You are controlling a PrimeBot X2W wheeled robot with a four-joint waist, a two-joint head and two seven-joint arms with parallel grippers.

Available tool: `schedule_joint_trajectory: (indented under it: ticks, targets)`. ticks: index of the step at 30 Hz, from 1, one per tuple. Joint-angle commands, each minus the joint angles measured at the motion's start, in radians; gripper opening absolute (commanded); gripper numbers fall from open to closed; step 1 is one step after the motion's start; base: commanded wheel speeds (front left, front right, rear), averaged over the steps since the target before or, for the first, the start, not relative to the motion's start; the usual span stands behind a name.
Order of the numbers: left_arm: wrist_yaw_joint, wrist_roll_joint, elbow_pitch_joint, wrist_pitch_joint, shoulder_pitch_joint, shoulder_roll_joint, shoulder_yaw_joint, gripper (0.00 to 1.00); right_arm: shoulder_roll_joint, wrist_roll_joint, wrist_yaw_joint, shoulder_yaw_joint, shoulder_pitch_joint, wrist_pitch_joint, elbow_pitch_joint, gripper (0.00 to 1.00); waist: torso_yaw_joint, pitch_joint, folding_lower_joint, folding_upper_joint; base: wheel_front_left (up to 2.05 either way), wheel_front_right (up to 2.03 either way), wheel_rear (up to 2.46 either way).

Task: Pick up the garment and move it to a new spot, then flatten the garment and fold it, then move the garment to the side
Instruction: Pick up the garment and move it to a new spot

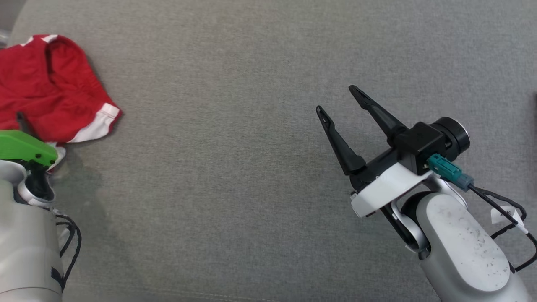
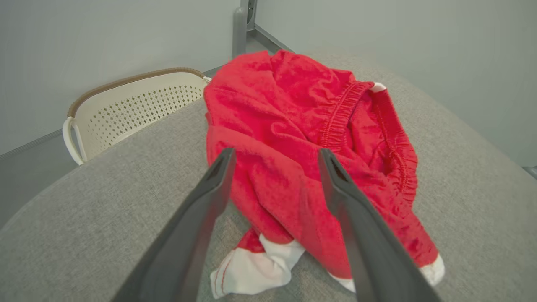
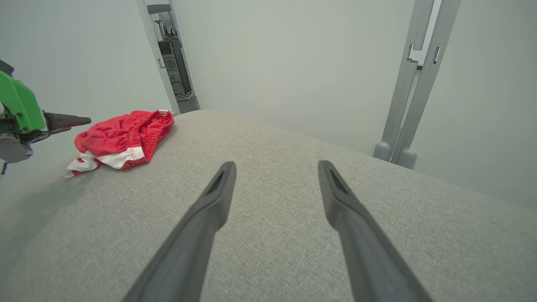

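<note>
While the left gripper [image 2: 277, 152] and right gripper [image 1: 337, 99] sat open, a shallow pinch on the bunched shorts [image 2: 293, 105] could've snagged one layer.

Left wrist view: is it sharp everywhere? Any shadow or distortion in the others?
Left wrist view: red garment sharp, left gripper blurred toward the bottom edge. Head view: even light, faint shadow on the grey surface at the left. Right wrist view: wide-angle lens bulges the surface.
</note>
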Motion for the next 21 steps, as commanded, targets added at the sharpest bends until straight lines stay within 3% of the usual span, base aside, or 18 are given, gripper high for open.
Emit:
schedule_joint_trajectory:
  ticks: [1, 7, 9, 12, 21]
  targets:
    - [0.013, -0.012, 0.008, 0.011, -0.024, 0.009, 0.008, 1.00, -0.001, 0.000, -0.002, -0.005, -0.015, -0.008, -0.008, 1.00, -0.146, 0.153, -0.0002, 0.0000, 0.00, 0.00, 0.00]
    - [0.021, -0.058, 0.082, 0.164, -0.051, 0.034, 0.031, 1.00, 0.001, -0.008, -0.002, -0.038, -0.009, -0.028, -0.019, 1.00, -0.168, 0.186, -0.0002, 0.0000, 0.00, 0.00, 0.00]
    - [0.020, -0.061, 0.107, 0.214, -0.045, 0.029, 0.022, 0.00, 0.004, -0.009, -0.002, -0.048, 0.001, -0.034, -0.017, 1.00, -0.168, 0.183, -0.0002, 0.0000, 0.00, 0.00, 0.00]
    - [0.018, -0.061, 0.104, 0.228, -0.047, 0.032, 0.015, 0.00, 0.008, -0.010, -0.002, -0.060, 0.013, -0.042, -0.004, 1.00, -0.162, 0.162, -0.0002, 0.0000, 0.00, 0.00, 0.00]
    - [-0.027, -0.014, -0.049, 0.109, -0.063, 0.103, -0.021, 0.00, 0.047, 0.021, -0.002, -0.065, 0.044, -0.085, 0.064, 1.00, -0.146, 0.002, -0.0002, 0.0000, 0.00, 0.00, 0.00]
